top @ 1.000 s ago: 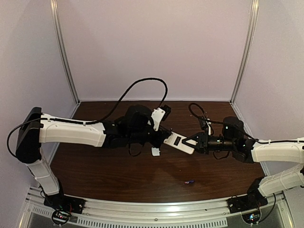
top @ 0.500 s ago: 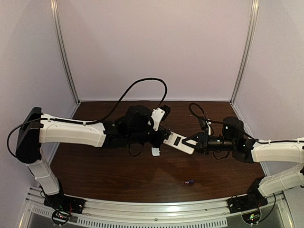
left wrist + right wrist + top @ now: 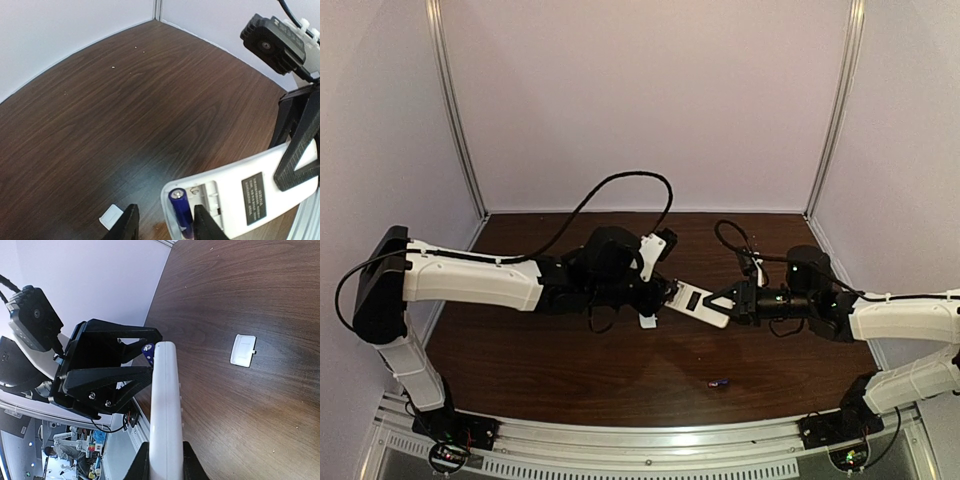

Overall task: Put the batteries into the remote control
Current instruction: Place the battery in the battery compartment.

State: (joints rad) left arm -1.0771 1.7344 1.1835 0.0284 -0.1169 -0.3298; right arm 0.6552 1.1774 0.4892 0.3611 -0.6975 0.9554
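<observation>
R gripper clamps remote control – L gripper parted round battery (in recess).

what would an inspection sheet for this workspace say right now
surface: dark wood table, a few pale specks
job's things: remote with its back up; one battery in its bay; second battery loose near the front edge
clutter: small white cover on the table by the remote
hands: left hand open either side of the seated battery; right hand shut on the remote
cables: long black cable looped on the left side; shorter loop on the right
surroundings: pale walls, metal posts
</observation>
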